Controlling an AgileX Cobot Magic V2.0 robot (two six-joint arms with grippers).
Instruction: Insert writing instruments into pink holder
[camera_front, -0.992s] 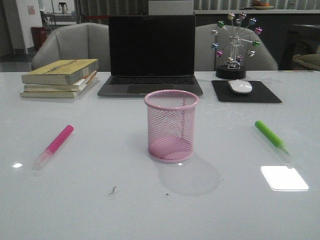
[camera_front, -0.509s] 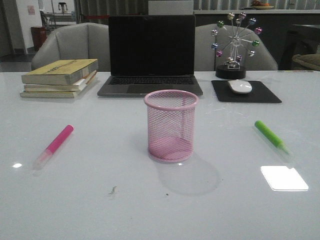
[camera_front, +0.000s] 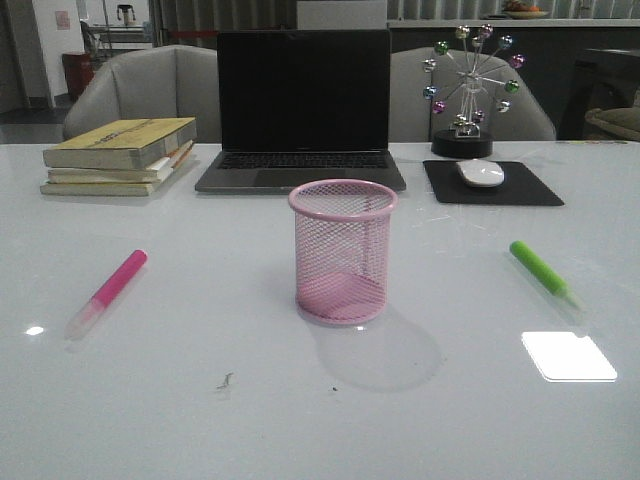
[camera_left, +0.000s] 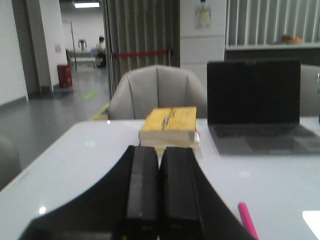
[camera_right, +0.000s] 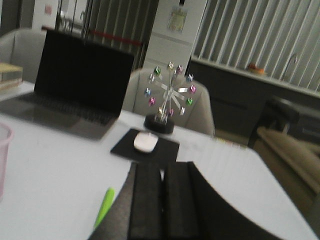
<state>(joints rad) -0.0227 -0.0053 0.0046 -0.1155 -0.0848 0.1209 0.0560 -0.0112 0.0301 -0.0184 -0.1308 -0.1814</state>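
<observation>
The pink mesh holder stands upright mid-table and looks empty; its rim shows at the edge of the right wrist view. A hot pink highlighter lies on the table to its left, and its tip shows beside my left gripper. A green highlighter lies to the right, partly seen beside my right gripper. My left gripper is shut with nothing in it. My right gripper is shut and empty too. Neither arm shows in the front view.
A laptop stands open behind the holder. Stacked books sit at the back left. A white mouse rests on a black pad at the back right, with a ferris-wheel ornament behind it.
</observation>
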